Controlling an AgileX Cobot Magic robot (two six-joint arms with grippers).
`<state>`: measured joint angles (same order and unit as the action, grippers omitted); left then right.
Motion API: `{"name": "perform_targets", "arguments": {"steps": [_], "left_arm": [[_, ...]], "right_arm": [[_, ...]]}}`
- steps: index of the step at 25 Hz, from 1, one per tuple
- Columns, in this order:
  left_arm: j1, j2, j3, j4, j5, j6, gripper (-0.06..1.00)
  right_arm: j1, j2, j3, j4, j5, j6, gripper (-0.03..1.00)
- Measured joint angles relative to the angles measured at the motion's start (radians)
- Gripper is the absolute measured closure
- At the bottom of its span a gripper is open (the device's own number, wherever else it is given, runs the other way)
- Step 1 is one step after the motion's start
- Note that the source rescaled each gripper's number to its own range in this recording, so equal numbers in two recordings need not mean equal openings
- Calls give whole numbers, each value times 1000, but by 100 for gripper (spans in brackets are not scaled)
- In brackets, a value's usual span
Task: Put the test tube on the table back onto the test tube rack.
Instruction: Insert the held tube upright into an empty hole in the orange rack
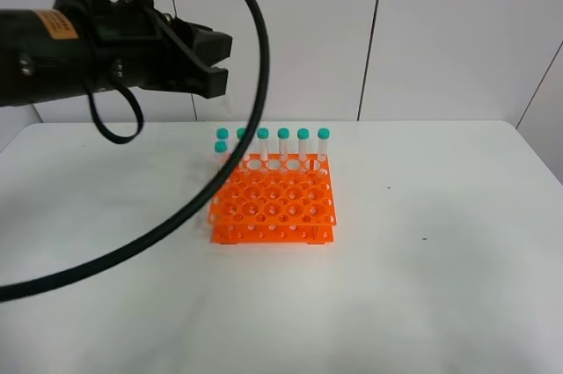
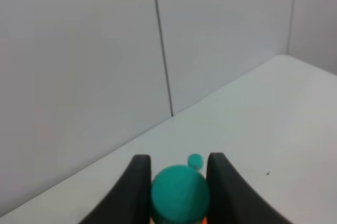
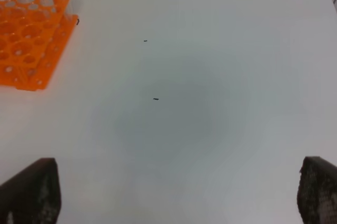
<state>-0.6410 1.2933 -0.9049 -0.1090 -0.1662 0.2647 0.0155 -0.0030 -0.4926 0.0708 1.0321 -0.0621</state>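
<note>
The test tube rack (image 1: 273, 202) is glossy plastic; the table (image 1: 440, 260) matt, smooth.

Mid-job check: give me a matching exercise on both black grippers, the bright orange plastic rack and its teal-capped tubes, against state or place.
Things:
1. left black gripper
2. right black gripper
3. bright orange plastic test tube rack
4. row of teal-capped clear tubes

States:
A. upright along the rack's far edge
B. wide open above the bare white table
C. closed on a teal-capped test tube
D. on the table, front holes empty

Pairs: 1-C, 2-B, 3-D, 4-A
</note>
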Motion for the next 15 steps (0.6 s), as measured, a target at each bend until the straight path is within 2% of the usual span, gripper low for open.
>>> {"name": "perform_targets", "arguments": {"steps": [6, 10, 15], "left_arm": [[7, 203, 2, -21, -106, 19, 94], [17, 297, -8, -52, -123, 19, 94], [17, 391, -79, -54, -126, 13, 94]], "right_arm": [[0, 0, 0, 1, 0, 0, -3], [0, 0, 0, 1, 0, 0, -3], [0, 0, 0, 1, 0, 0, -3]]}}
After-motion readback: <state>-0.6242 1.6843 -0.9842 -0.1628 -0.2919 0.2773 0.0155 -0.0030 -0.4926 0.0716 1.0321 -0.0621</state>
